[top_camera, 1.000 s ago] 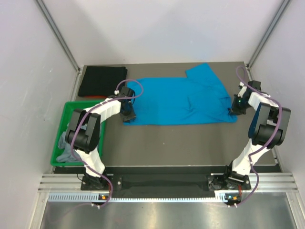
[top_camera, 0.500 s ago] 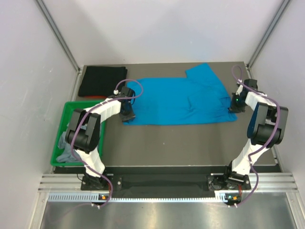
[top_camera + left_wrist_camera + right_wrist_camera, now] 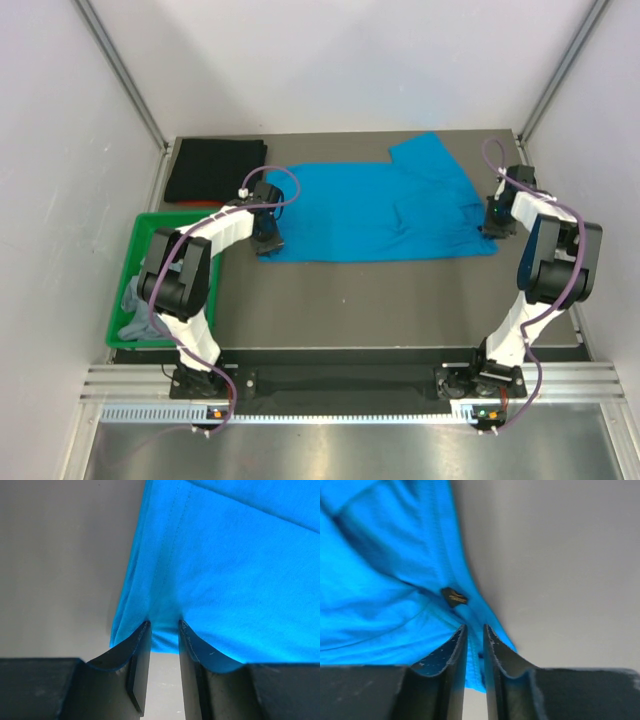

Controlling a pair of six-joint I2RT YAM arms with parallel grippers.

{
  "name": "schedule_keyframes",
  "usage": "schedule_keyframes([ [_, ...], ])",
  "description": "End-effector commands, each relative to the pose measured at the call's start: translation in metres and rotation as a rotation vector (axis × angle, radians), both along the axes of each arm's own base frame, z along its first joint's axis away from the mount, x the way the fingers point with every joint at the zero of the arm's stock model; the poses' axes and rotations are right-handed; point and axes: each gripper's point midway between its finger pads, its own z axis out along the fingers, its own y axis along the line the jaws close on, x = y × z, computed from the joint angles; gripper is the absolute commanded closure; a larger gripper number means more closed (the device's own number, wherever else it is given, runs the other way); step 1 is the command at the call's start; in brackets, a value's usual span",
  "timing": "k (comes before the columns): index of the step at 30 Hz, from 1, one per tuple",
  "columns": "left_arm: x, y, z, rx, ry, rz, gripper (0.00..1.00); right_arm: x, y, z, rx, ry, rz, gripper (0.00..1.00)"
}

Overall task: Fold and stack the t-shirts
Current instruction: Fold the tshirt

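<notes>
Bright blue t-shirt (image 3: 385, 212) lying spread flat mid-table, black t-shirt (image 3: 214, 170) sitting folded at far-left corner, grey t-shirt (image 3: 134, 300) lying crumpled at the left.

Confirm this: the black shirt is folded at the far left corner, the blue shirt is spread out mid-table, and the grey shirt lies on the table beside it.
Not quite. The top external view shows the grey shirt in the green bin, not on the table. The black shirt is folded at the far left corner; the blue shirt lies spread out.

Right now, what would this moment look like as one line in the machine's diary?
stage: folding blue t-shirt | left gripper: part open at its hem | right gripper: narrow gap at its edge, hold unclear | black t-shirt: folded, far left | grey shirt: in green bin
</notes>
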Motion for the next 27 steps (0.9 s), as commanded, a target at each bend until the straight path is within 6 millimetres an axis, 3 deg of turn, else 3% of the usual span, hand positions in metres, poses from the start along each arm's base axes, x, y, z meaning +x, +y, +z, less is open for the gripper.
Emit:
schedule_keyframes([
  [1, -0.009, 0.011, -0.006, 0.047, 0.042, 0.004, 0.66, 0.009, -0.012, 0.037, -0.079, -0.068, -0.071, 0.78],
  [6, -0.003, 0.004, 0.008, 0.004, 0.003, -0.008, 0.65, 0.010, -0.002, 0.066, -0.063, -0.124, -0.098, 0.71],
  [10, 0.003, -0.001, 0.018, -0.013, -0.016, -0.014, 0.65, 0.005, 0.018, 0.081, -0.042, -0.109, -0.099, 0.74],
  [14, 0.008, -0.004, 0.024, -0.025, -0.029, -0.013, 0.65, -0.002, 0.031, 0.076, -0.006, -0.076, -0.114, 0.80],
  [18, 0.005, -0.004, 0.020, -0.028, -0.013, -0.013, 0.65, -0.006, 0.034, 0.062, 0.010, -0.032, -0.120, 0.79],
  [22, 0.005, -0.011, 0.033, -0.075, -0.042, -0.026, 0.65, 0.020, 0.061, 0.066, 0.057, -0.093, -0.037, 0.73],
  [26, 0.014, -0.027, 0.068, -0.161, -0.121, -0.064, 0.62, 0.056, 0.084, 0.072, 0.038, -0.140, 0.055, 0.67],
  [27, 0.019, -0.032, 0.085, -0.191, -0.160, -0.082, 0.62, 0.063, 0.089, 0.073, 0.043, -0.143, 0.069, 0.67],
])
